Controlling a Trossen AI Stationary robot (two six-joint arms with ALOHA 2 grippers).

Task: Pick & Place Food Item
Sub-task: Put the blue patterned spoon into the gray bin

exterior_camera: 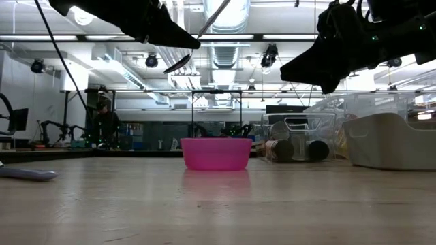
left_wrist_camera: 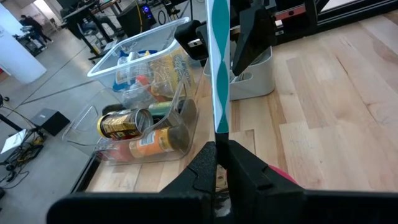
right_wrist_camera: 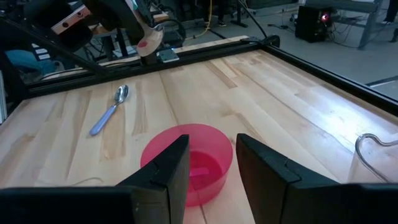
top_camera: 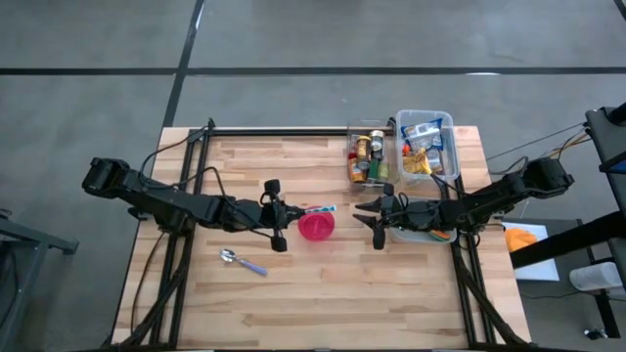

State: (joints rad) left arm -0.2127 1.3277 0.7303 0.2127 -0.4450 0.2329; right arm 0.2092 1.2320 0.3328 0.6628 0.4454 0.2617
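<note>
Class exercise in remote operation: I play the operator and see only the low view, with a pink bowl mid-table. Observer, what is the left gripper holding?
Observer: The left gripper is shut on a spoon with a teal-and-white striped handle.
Operator: Is the right gripper carrying anything?
Observer: No. The right gripper is open and empty, facing the pink bowl.
Operator: Where is the food?
Observer: Packets sit in a clear bin at the table's far right corner.

smooth pale wood table (top_camera: 391,293), glossy pink plastic bowl (top_camera: 316,226), clear plastic bins (top_camera: 425,122).
</note>
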